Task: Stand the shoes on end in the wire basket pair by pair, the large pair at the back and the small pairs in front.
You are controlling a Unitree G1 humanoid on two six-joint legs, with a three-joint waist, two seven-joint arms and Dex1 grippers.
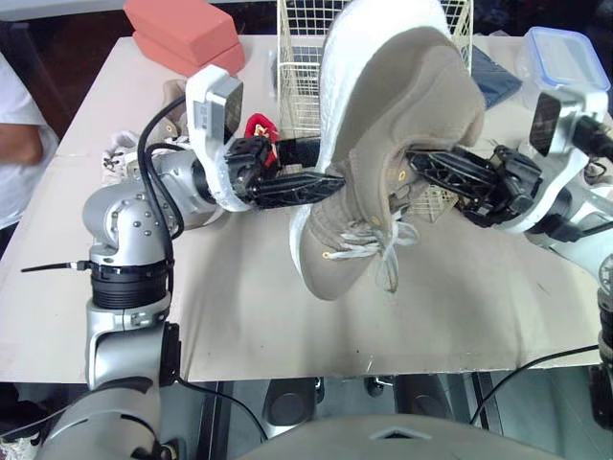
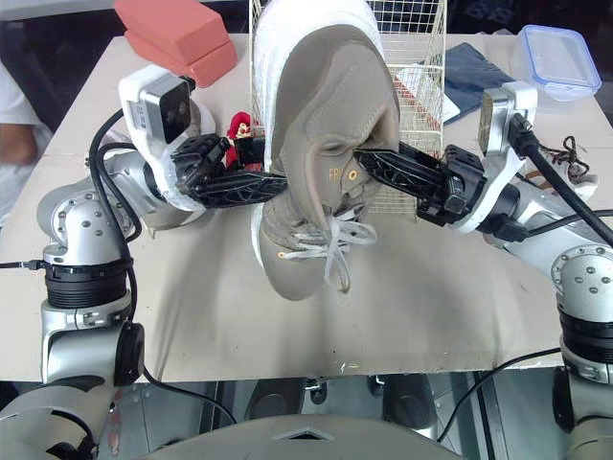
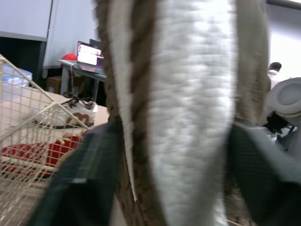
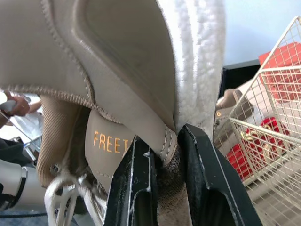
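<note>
Shoe point(image 1: 383, 125) hangs before you: your left gripper point(image 1: 329, 178) releases its sole from 9 o'clock, right gripper point(image 4: 162, 141) pinches its collar from 3; wire basket point(image 1: 297, 67) at 12.

Silver-grey arms point(image 1: 120, 225) dotted with screws, black cables point(image 1: 142, 158) looped outside — white, seemingly plastic, wrist camera housings point(image 1: 213, 96).

We read the orange letters "FREE T" on the large beige fabric shoe point(image 4: 113, 80); the letters after them are covered.
</note>
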